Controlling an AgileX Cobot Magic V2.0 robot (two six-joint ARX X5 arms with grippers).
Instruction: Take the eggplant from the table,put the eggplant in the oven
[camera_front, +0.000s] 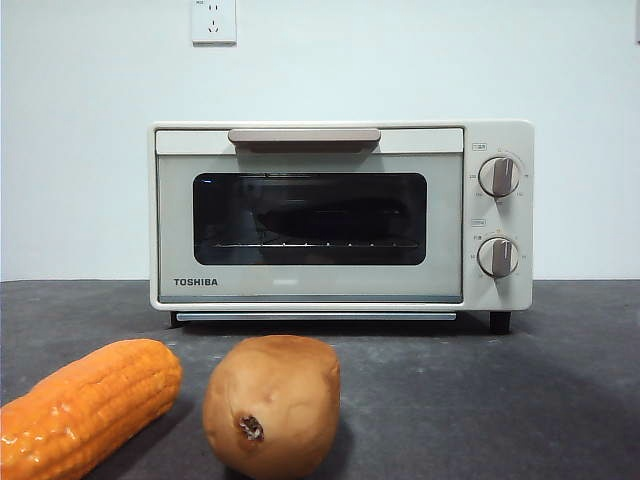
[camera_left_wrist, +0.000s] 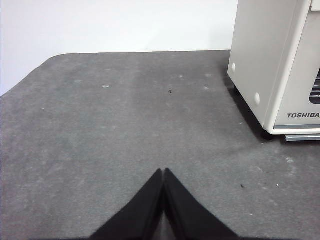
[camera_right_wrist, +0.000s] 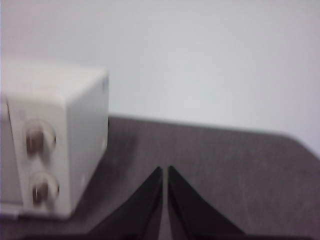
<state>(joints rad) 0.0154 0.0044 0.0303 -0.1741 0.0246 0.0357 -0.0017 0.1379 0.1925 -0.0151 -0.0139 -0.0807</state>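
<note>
Your grey bench (camera_front: 560, 380): oven (camera_front: 340, 215) centre frame, door closed, eggplant (camera_front: 330, 218) dimly visible inside. Left end effector (camera_left_wrist: 164, 172) and right end effector (camera_right_wrist: 165, 170) both closed, empty.

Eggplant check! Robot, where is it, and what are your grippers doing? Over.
Left gripper shut, empty, above table. Right gripper shut, empty, beside oven. Oven door closed; dark long shape on rack, likely eggplant. Corn, potato out front.
</note>
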